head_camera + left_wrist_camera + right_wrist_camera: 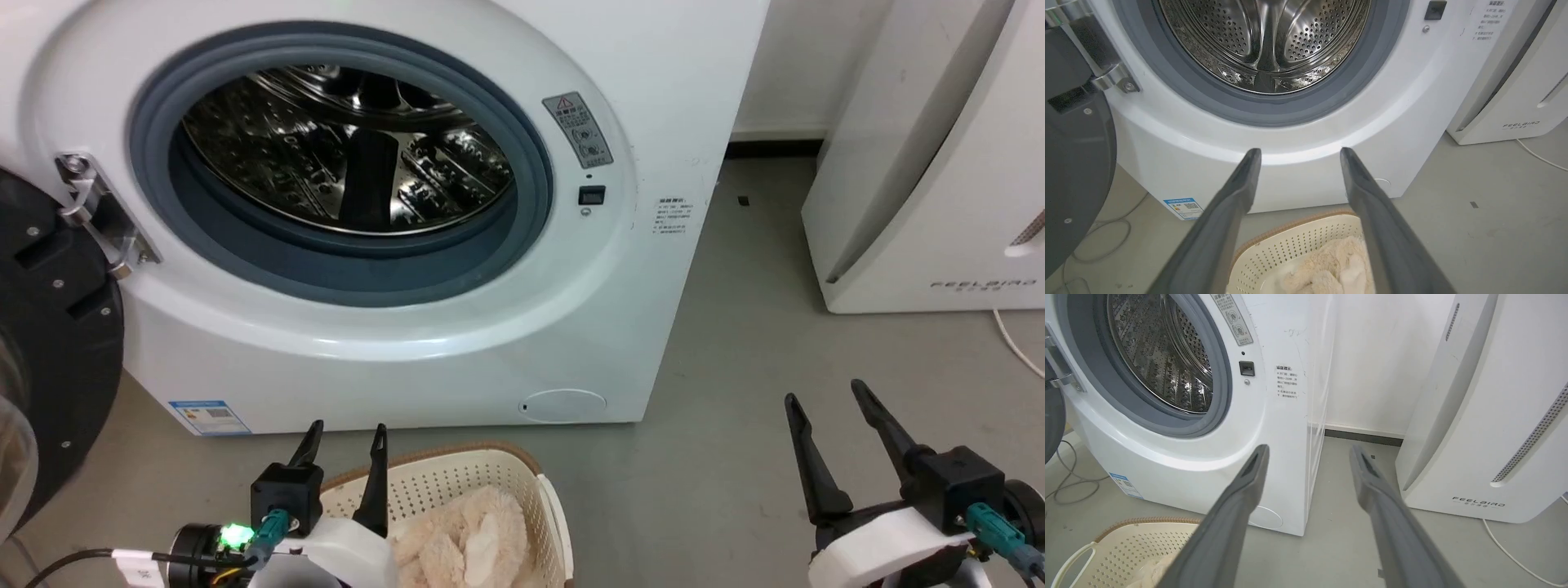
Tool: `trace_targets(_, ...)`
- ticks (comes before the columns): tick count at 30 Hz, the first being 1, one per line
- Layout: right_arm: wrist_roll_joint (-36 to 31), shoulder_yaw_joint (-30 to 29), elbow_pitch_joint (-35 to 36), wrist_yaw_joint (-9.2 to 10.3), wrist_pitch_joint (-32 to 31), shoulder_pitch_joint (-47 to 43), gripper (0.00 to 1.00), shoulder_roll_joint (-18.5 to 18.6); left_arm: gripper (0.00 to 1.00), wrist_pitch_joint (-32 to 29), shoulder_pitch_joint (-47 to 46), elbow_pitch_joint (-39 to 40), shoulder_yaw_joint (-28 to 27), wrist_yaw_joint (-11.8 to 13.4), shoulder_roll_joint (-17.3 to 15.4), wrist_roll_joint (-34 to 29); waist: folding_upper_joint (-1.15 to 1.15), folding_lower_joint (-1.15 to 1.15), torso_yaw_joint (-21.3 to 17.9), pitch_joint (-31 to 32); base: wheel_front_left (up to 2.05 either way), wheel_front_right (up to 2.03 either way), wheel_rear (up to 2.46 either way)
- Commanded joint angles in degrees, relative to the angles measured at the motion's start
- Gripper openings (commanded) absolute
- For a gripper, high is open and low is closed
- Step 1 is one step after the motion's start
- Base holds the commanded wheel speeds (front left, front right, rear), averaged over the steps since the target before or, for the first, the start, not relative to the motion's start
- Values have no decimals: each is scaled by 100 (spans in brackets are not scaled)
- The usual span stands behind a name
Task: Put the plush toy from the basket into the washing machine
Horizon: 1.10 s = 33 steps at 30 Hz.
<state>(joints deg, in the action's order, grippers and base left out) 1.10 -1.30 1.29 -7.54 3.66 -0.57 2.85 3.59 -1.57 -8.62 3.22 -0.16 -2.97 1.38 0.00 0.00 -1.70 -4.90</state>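
The fluffy beige plush toy [469,535] lies inside the cream perforated basket [457,478] on the floor, just in front of the washing machine [571,327]. The washer's dark door [49,351] hangs open to the left, and the steel drum [347,151] looks empty. My left gripper [348,431] hovers open above the basket's left rim, nothing between its fingers. In the left wrist view the plush toy [1331,265] and basket [1290,241] sit under that gripper [1299,152]. My right gripper [824,392] stands open over bare floor, well right of the basket [1122,547].
A white slanted FEELBIRD appliance [939,163] stands to the right of the washer, with a white cord [1016,343] trailing on the floor. Cables [1073,486] lie on the floor at the washer's left. Grey floor [735,408] stretches between washer and appliance.
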Motion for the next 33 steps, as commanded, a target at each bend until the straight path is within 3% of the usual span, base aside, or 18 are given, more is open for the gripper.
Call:
trace_targets(1, 39, -7, 68, 2, 71, 140, 100, 1, 100, 37, -142, -149, 51, -31, -38, 50, 0, 0, -39, -93, 0, 0, 0)
trace_targets(33, 126, 92, 375, 3, 454, 451, 100, 1, 100, -251, -1371, -2663, 613, -358, -371, 329, 0, 0, -583, -1308, 0, 0, 0)
